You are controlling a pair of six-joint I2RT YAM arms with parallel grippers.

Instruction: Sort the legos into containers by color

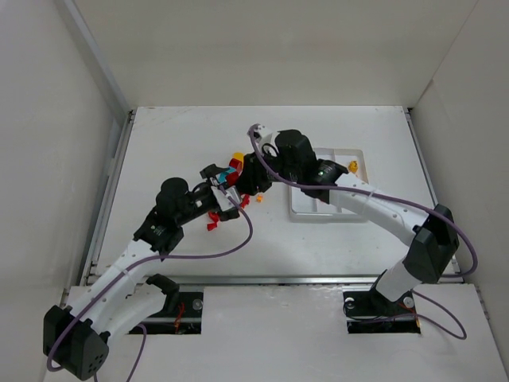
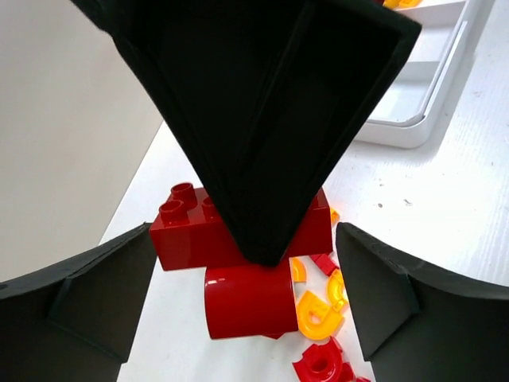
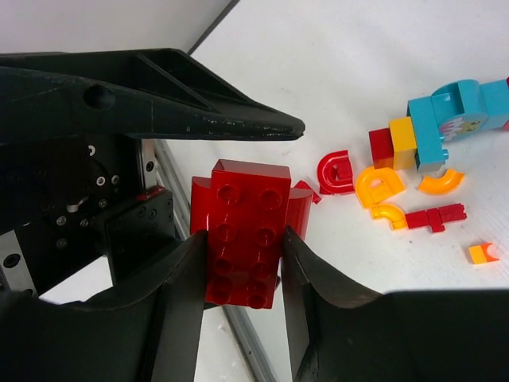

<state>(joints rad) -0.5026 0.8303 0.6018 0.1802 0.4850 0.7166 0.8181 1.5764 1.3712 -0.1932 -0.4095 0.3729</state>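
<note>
Red plastic first: clamping the red brick by its two long sides with the right gripper, black fingers pressing flat against it, studs facing the wrist camera. Bearing a rounded red piece tight against one side of the brick; the pair is hanging well clear of the white table. Spreading the left gripper wide around the same brick, jaws standing well apart on either side, gripping nothing. Working near the middle of the table, just left of the white tray. Sharing that patch with loose legos: orange arches, a red arch, a flat red bar, a teal piece joined to small orange and red blocks. Reaching across the tray with the right arm and hiding most of its compartments in the overhead view; showing only one orange-yellow lego at the tray's far right end.
</note>
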